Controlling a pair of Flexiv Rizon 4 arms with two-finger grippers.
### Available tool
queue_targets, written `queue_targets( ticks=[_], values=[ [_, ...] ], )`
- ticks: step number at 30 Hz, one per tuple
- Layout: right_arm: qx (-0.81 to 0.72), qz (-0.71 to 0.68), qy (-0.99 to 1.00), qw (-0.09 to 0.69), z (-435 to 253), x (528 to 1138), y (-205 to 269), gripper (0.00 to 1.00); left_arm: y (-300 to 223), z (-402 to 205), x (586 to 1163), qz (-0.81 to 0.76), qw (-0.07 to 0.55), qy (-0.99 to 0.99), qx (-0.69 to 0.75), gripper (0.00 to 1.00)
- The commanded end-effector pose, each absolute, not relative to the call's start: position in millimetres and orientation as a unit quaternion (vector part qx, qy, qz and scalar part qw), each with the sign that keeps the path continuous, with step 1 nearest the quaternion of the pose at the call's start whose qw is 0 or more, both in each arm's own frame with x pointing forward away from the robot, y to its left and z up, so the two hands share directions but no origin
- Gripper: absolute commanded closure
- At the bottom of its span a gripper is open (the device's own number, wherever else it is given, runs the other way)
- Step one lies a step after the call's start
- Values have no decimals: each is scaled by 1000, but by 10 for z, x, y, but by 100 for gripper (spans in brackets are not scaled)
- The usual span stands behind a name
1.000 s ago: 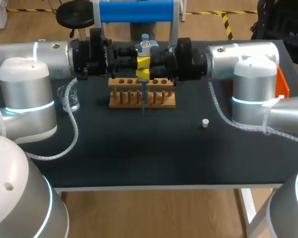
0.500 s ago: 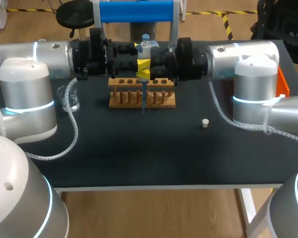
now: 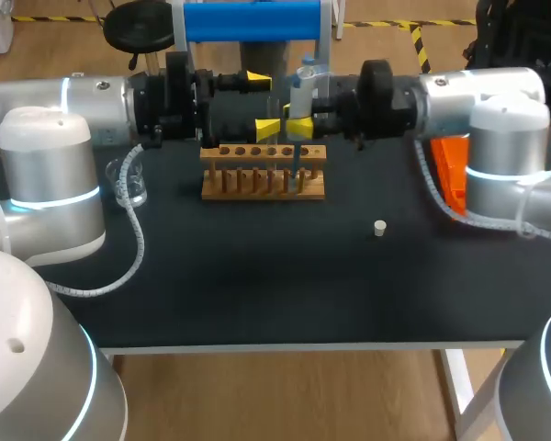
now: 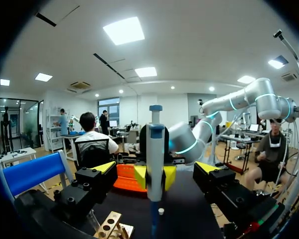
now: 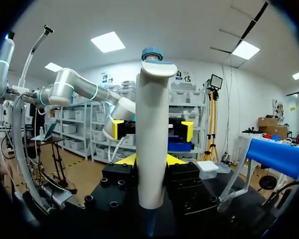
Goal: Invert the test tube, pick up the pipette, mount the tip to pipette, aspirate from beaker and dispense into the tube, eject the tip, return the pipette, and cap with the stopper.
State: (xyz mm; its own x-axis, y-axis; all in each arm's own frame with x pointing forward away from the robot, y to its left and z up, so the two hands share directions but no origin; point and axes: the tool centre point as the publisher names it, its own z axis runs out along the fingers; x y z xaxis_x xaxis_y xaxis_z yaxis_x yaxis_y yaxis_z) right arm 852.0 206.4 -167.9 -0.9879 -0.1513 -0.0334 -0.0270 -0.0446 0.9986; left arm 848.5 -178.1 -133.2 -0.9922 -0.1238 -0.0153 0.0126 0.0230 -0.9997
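Across the back of the black table (image 3: 257,294), the left arm (image 3: 73,101) and the right arm (image 3: 468,92) are stretched level from opposite sides, wrists facing each other. A wooden rack (image 3: 262,184) is stood just below them. The pipette (image 3: 303,87) is held upright by the right gripper (image 5: 150,160), whose fingers are closed on its white body, its blue tip pointing down over the rack's right end. The left gripper (image 3: 262,105) is spread wide and empty, just beside the pipette. A beaker (image 3: 129,184) is set at the left, the stopper (image 3: 379,228) lies apart at the right.
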Motion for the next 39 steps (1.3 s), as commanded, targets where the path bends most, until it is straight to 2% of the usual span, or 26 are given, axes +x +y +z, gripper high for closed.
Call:
queue_targets(
  ticks=[1,28,39],
  values=[
    [70,-720,-689,47,-1623,8576,1717,100,-1788,-1336,8484,-698,50,713,-40,0],
    [54,-717,-695,1,-1412,8876,495,100,-1788,-1336,8484,-698,50,713,-40,0],
    [55,-717,-695,5,-1406,8876,465,100,-1788,-1336,8484,-698,50,713,-40,0]
  ],
)
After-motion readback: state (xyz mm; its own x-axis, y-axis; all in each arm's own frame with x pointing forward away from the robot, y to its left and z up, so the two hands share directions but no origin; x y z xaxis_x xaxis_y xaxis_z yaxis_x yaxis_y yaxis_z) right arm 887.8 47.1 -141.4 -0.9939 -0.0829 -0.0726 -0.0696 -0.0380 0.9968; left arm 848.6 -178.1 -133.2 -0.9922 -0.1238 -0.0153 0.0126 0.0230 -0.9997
